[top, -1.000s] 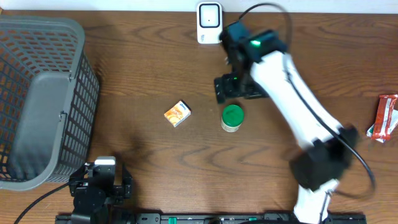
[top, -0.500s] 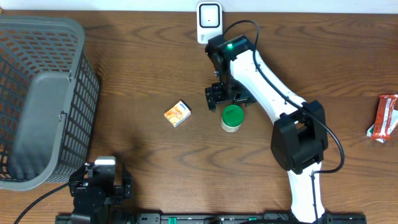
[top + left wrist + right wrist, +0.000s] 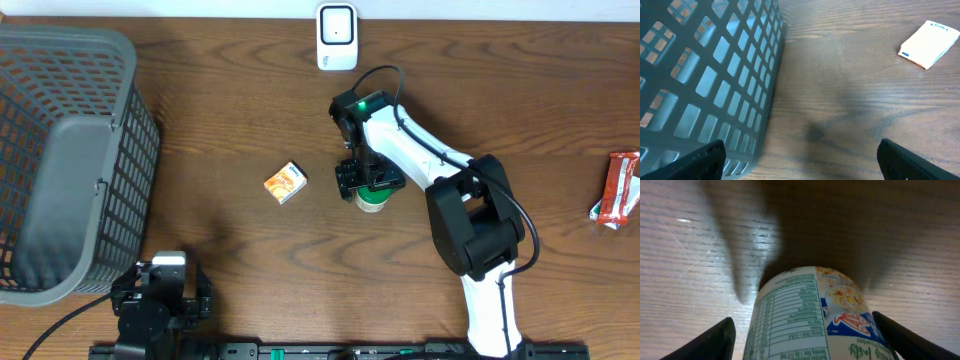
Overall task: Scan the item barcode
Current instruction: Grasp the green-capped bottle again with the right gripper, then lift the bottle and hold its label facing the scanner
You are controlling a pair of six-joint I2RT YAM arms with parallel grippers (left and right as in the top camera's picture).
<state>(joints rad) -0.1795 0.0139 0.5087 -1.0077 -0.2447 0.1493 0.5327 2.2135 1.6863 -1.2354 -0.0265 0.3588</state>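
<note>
— Which step are we on?

— The pick-up, I'd say. The right gripper (image 3: pixel 366 183) hangs right over the green-lidded can (image 3: pixel 375 201), which stands upright in the middle of the table (image 3: pixel 220 90). Nothing has been lifted yet.

— Has it got hold of the can?

— Not that I can see. In the right wrist view its fingers (image 3: pixel 705 340) are spread to either side of the can, and wood shows between the left one and the label. The right one sits so close that I can't tell if it touches.

— And the other arm?

— The left gripper (image 3: pixel 799 162) sits at the near edge beside the basket (image 3: pixel 60 150). Its fingers are wide apart with nothing between them.

— What does the next move need?

— Pinch the can, lift it, and carry it to the white scanner (image 3: pixel 337 37) at the far edge. It will probably need turning on the way.

— Why turning?

— The wrist camera shows a nutrition panel and a printed picture on the side of the can, but no barcode on that face. From overhead you only get the green lid, half under the gripper, and a strip of the pale side.

— And overhead gives what?

— The layout: the scanner, a small orange box (image 3: pixel 285 183) just left of the can, and a snack packet (image 3: pixel 620 188) far right. The right wrist view has none of those.
</note>
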